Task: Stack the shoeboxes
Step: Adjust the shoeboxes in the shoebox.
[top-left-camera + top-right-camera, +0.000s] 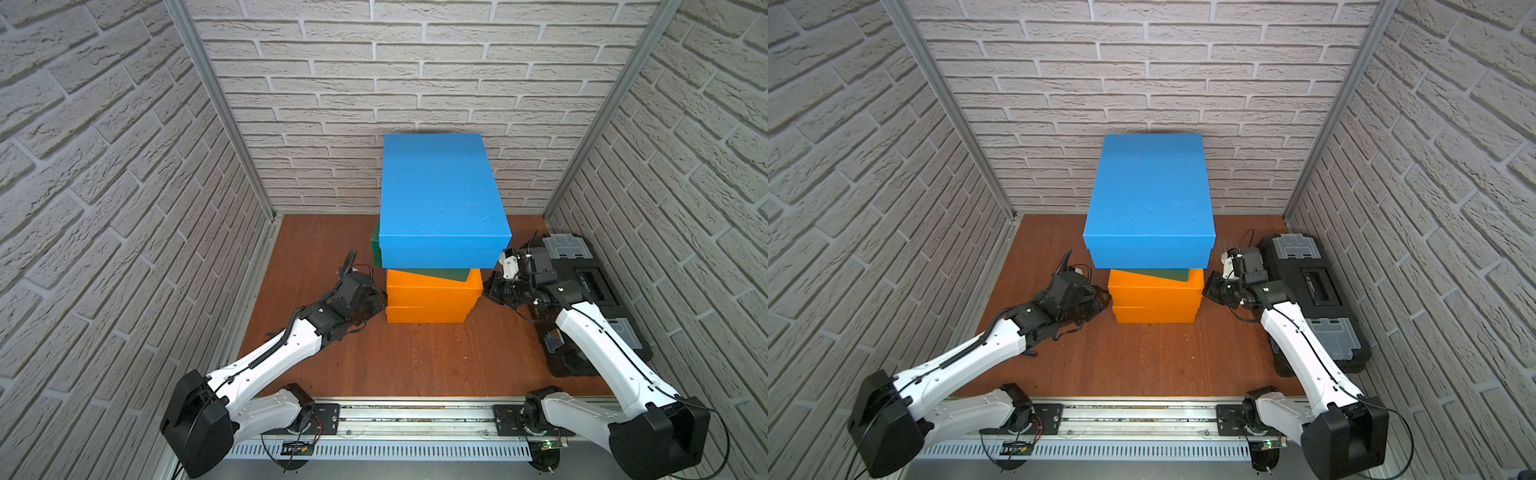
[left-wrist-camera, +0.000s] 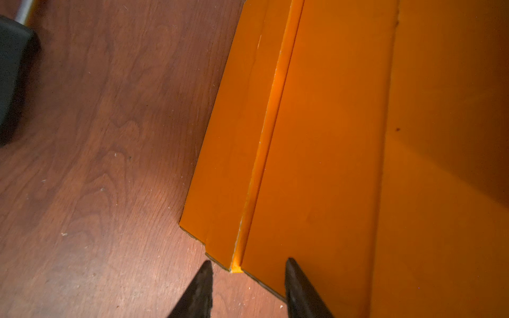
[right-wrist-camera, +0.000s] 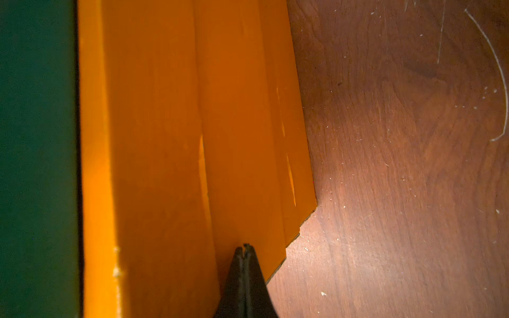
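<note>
Stacked on lower orange shoebox [image 1: 424,314]: 2nd orange shoebox [image 1: 432,291], dark green shoebox [image 1: 436,274] skewed, blue shoebox [image 1: 442,195] topmost. At its left corner, left gripper [image 2: 248,261] part-open, gripping nothing; at its right, right gripper [image 3: 245,246] clenched, tips against orange wall. Prob. squaring-up step; next calls for gentle inward nudges.

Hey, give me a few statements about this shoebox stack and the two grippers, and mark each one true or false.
1. The blue shoebox is on top of the stack. True.
2. The dark green shoebox is at the bottom. False: it lies right under the blue one, and the two orange shoeboxes are at the bottom.
3. The right gripper has its jaws shut. True.
4. The left gripper is clamped on the blue shoebox. False: it is open, low down beside the orange shoeboxes.
5. A black toolbox lies on the right gripper's side of the stack. True.
</note>
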You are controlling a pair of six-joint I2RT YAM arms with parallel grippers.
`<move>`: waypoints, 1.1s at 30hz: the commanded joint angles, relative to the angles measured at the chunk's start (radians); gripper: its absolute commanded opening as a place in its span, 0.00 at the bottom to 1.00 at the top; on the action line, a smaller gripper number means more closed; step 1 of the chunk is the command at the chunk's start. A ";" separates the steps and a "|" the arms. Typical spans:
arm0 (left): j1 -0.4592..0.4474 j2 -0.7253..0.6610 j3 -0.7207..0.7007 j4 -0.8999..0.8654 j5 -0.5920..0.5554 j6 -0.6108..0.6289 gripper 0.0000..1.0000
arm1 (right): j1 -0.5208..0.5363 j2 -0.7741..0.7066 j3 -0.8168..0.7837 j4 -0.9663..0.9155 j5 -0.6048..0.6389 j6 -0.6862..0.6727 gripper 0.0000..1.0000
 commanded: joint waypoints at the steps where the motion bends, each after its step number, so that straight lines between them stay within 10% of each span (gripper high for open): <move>1: -0.022 -0.022 -0.011 0.036 0.030 -0.002 0.44 | 0.030 -0.014 -0.008 0.021 -0.056 -0.007 0.03; 22: -0.005 -0.021 -0.007 0.042 0.039 0.015 0.45 | -0.016 0.127 0.094 -0.001 -0.027 -0.074 0.03; 33: 0.126 -0.241 -0.013 -0.144 -0.016 0.064 0.46 | -0.141 0.147 0.235 -0.120 -0.002 -0.160 0.03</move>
